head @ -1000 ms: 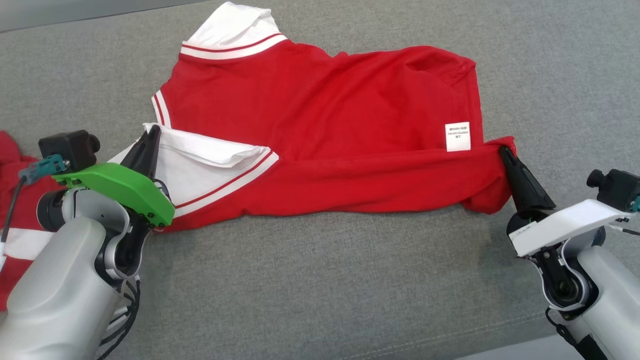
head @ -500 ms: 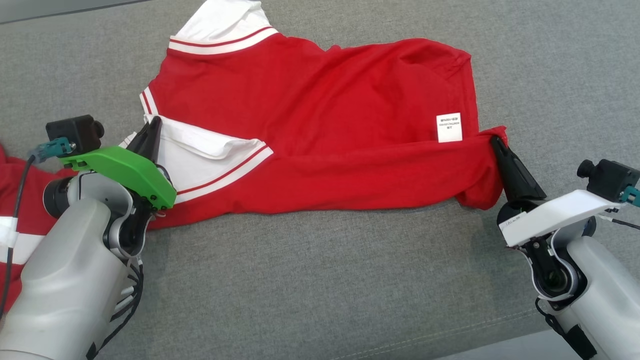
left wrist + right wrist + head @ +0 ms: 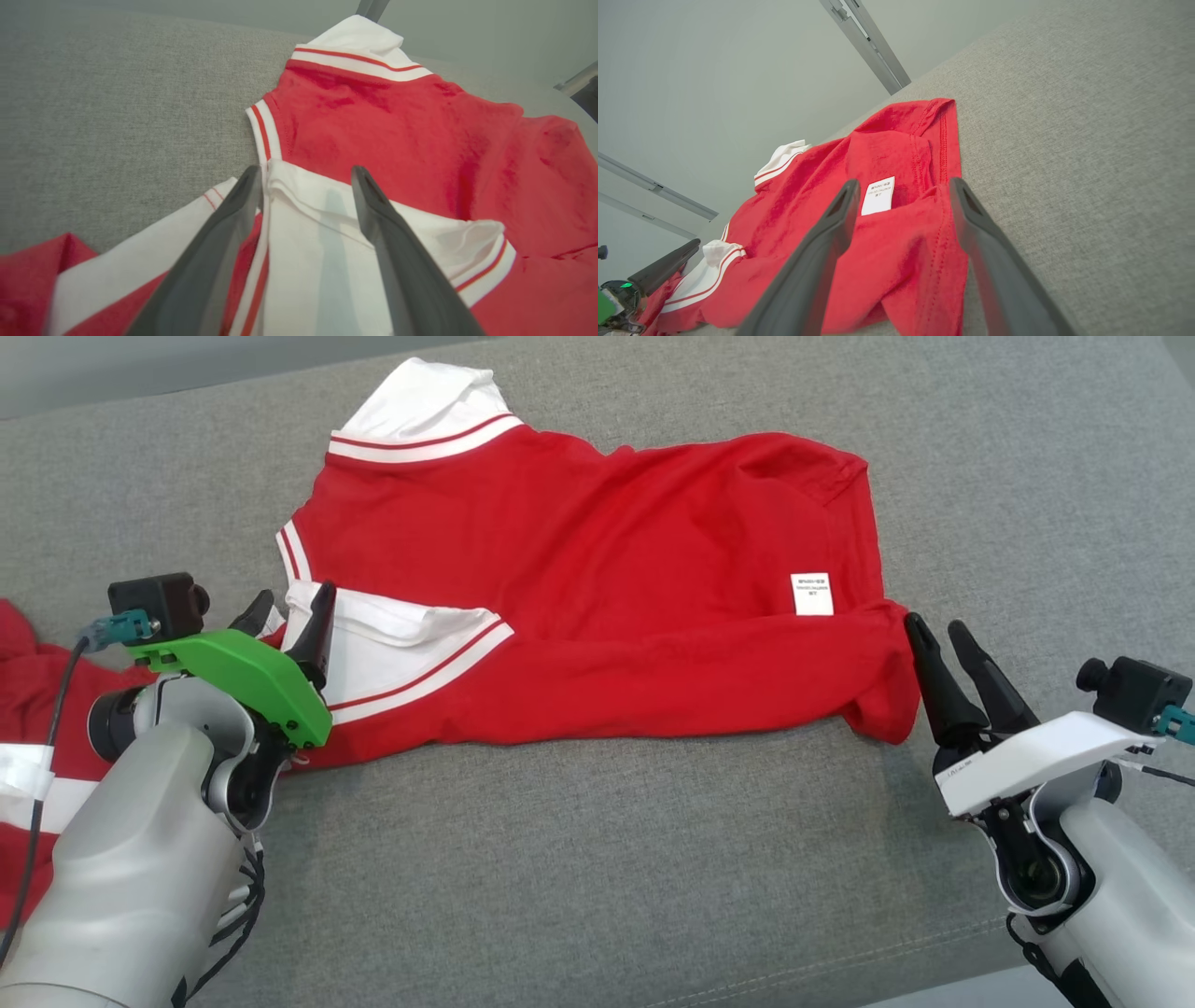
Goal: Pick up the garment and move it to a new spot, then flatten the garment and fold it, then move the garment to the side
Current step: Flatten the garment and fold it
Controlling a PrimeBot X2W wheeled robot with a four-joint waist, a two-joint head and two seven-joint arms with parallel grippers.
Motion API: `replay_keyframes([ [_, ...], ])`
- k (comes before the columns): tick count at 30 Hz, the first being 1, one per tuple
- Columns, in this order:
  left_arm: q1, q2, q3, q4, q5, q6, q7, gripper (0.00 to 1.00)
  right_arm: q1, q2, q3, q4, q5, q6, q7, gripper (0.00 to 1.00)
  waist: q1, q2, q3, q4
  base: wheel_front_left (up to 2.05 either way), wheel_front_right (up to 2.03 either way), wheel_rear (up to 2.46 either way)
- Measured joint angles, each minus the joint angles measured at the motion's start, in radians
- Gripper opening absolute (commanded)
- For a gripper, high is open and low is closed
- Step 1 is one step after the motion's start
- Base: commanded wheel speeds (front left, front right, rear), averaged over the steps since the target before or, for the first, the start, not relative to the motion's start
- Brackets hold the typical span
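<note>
Standing open at both ends of a red shirt

Nearest the robot lies bare grey cushion (image 3: 597, 859), with a pale forearm rising at each lower corner. The left gripper (image 3: 294, 602) has its fingers spread wide and holds nothing. In its wrist view the fingers straddle the edge of a white sleeve (image 3: 392, 635) with red stripes, which is folded in over the shirt's left end. The right gripper (image 3: 934, 630) is also spread wide and empty, its tips just beside the shirt's near right corner. Whether they touch the cloth cannot be told.

The shirt (image 3: 597, 569) lies across the middle of the cushion, its near edge doubled over in a long fold. A small white label (image 3: 812, 594) shows near its right end. Farther back, a second white sleeve (image 3: 425, 401) sticks out at the far left corner. Another red and white cloth (image 3: 28, 728) lies at the left edge, behind the left arm.
</note>
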Motion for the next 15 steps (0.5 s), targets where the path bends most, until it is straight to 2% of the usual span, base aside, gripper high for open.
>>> replay_keyframes([
  [8,0.004,0.015,-0.016,0.020,0.000,0.001,0.031,1.00,0.007,-0.030,0.053,0.050,-0.002,0.000,0.004,1.00,0.0000,0.0000,-0.045,0.003,0.00,0.00,0.00],
  [15,0.050,0.037,-0.065,0.010,0.039,0.055,0.071,1.00,-0.012,-0.041,0.076,0.113,-0.030,0.000,0.072,1.00,0.0000,0.0000,-0.086,0.003,0.00,0.00,0.00],
])
